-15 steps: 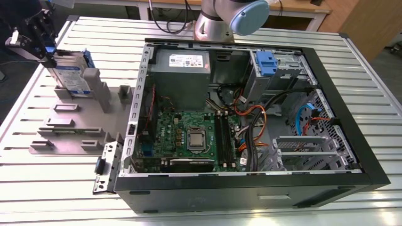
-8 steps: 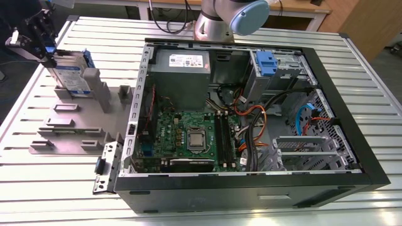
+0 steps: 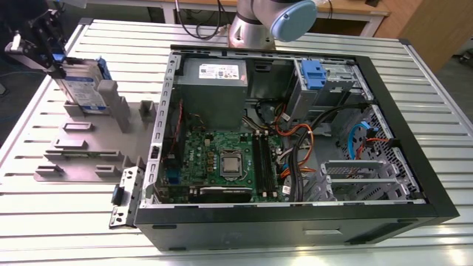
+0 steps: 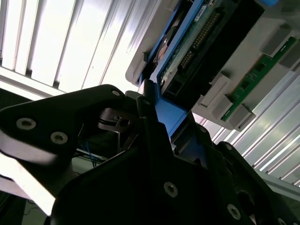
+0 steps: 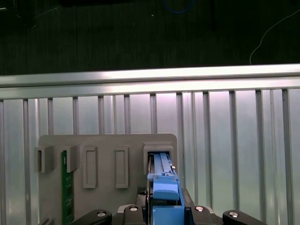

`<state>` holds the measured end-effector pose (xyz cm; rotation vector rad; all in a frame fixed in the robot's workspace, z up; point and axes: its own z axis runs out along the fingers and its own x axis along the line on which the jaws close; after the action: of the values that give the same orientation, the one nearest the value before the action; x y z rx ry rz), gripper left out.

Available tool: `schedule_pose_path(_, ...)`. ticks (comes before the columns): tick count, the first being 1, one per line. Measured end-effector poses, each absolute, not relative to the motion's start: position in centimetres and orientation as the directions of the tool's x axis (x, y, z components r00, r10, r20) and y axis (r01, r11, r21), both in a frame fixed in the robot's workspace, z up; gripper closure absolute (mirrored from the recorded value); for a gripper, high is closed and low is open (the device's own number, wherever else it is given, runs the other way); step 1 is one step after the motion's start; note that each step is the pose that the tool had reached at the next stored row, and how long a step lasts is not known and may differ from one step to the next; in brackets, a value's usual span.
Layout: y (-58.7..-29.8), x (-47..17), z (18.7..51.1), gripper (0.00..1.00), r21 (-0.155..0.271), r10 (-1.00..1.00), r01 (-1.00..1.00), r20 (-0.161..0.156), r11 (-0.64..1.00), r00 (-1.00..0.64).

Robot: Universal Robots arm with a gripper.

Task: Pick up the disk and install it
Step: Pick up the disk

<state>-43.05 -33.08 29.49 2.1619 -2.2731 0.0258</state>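
1. Exterior view: the flat silver disk (image 3: pixel 83 88) with a blue-and-white label and blue plastic carrier rail stands upright on edge in a slot of the grey slotted holder block (image 3: pixel 92 152). The block is at that view's left, beside the open black computer case (image 3: pixel 296 221) on the ribbed aluminium table (image 3: pixel 417 83).
2. The black gripper (image 3: pixel 53 55) sits at the disk's upper end, well apart from the case.
3. Second wrist view: the gripper (image 4: pixel 168 115) is closed on the disk's blue rail, black fingers (image 4: pixel 146 101) pressed against it on either side. The disk (image 4: pixel 197 37) shows its circuit-board face and connector pins there.
4. First wrist view: edge-on look down the disk (image 5: pixel 161 180), its far end inside the holder block's (image 5: pixel 105 145) slot and its blue rail between the gripper (image 5: pixel 164 207) halves.
5. Both wrist views show a green circuit stick (image 5: pixel 64 187) (image 4: pixel 255 75) standing in another holder slot.
6. Exterior view also has the green motherboard (image 3: pixel 221 160), the blue plastic latch (image 3: pixel 313 75) on the upper drive bay and the silver arm segment (image 3: pixel 270 22) behind the case.
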Motion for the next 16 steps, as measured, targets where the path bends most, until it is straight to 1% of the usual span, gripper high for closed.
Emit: schedule_pose_path(16,-33.09,-43.05,30.1,0.64,-0.009,-0.999,-0.999,0.015,0.05,-0.05)
